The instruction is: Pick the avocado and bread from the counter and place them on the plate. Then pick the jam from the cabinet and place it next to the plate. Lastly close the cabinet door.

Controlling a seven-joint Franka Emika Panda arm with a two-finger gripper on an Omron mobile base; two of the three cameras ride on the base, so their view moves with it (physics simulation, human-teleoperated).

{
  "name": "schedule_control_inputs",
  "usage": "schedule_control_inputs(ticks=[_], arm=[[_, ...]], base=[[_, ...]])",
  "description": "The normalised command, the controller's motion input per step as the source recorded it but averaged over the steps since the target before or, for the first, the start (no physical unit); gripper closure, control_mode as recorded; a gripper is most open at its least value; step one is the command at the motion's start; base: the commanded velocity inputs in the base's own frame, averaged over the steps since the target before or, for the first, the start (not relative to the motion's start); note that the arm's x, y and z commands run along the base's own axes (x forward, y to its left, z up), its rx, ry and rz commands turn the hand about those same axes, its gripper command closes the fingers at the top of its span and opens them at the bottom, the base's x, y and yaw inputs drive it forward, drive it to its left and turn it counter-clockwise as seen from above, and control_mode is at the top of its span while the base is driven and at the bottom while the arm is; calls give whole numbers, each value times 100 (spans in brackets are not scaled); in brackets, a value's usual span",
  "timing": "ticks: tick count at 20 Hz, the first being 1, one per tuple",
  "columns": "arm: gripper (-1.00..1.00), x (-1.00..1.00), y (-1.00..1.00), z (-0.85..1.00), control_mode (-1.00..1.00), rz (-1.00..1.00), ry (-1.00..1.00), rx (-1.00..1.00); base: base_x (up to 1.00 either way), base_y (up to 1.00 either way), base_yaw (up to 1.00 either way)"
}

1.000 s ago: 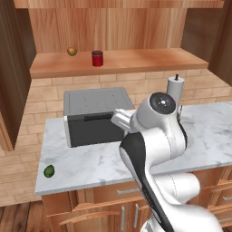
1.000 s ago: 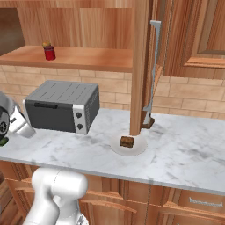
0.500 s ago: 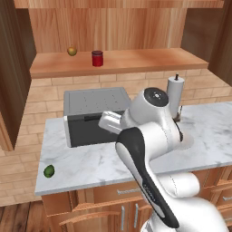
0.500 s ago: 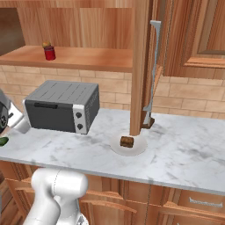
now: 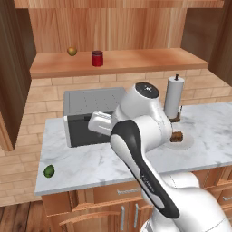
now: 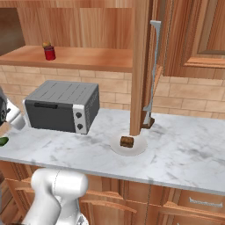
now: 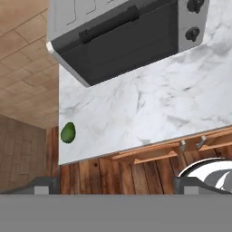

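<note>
plate (image 6: 137, 148) sits lower centre of the right base view, round, flat, white, w/ the bread (image 6: 127, 141) on it: small brown block, darker crust on top. in the left base view the same plate is partly hidden behind the arm at right centre, most of it showing w/ the bread beside the arm.

cabinet (image 5: 113, 27) fills the top of the left base view, brown wood, plank shelf, wood-grain back. on the shelf, upper left: the jam (image 5: 97, 58), squat red jar w/ darker red lid, and a yellowish-brown round fruit (image 5: 72, 50) near it to the left, not touching. cabinet door (image 6: 141, 66) stands open, seen edge-on at centre of the right base view; it hides part of the backsplash behind it.

avocado (image 5: 49, 171) lies lower left of the left base view on the counter (image 5: 86, 165), near the front left corner; small, dark green, egg-shaped. in the hand view it's at left centre by the slab edge; in the right base view it's cut off at the left edge.

toaster oven (image 6: 61, 105) sits on the counter left of the plate, grey w/ dark door; arm covers its right part in the left base view. paper towel roll (image 5: 174, 96) stands upright behind the plate.

gripper (image 7: 113, 183): fingers spread wide apart, nothing between them, tips barely rising at the bottom of the hand view.
</note>
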Motion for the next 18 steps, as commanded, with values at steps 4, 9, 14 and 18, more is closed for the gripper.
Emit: schedule_control_inputs(ticks=[4, 9, 14, 18], arm=[[-100, 0, 30, -4, -100, 11, 11, 0], [-100, 0, 30, -11, -100, 11, 11, 0], [-100, 0, 32, -24, -100, 12, 11, -1], [-100, 0, 31, -31, -100, 12, 8, -3]], base=[[0, 0, 0], [0, 0, 0], [0, 0, 0], [0, 0, 0]])
